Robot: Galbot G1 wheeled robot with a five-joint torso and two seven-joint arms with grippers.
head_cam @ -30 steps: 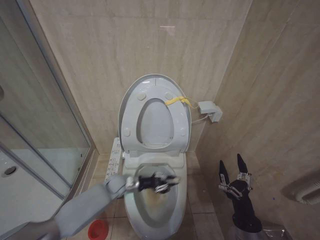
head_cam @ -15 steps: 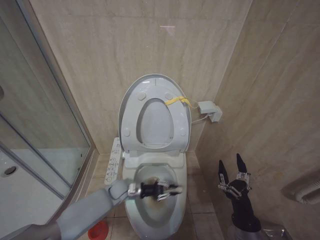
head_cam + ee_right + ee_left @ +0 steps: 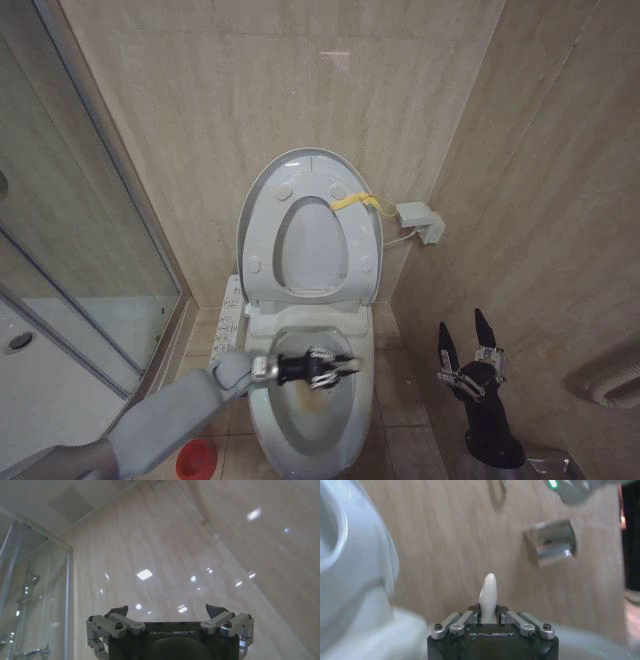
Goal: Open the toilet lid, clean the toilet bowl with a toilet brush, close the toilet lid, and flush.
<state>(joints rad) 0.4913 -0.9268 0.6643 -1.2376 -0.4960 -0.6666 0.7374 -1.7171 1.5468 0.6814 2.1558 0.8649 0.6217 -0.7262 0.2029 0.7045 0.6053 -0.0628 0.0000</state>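
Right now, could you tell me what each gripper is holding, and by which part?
The left gripper grips the toilet brush by its white handle over the toilet bowl. The right gripper is open, holding nothing.

Beige tiled floor (image 3: 392, 395), with the white toilet bowl (image 3: 262, 430) and a red holder (image 3: 196, 459)

Light: soft, even glow is filling the bathroom in the head view.
Glare: bright spots are glinting on the wall tiles (image 3: 165, 566).
Blur: the left wrist view is smearing heavily.
Shadows: staying faint under the toilet bowl (image 3: 300, 425).
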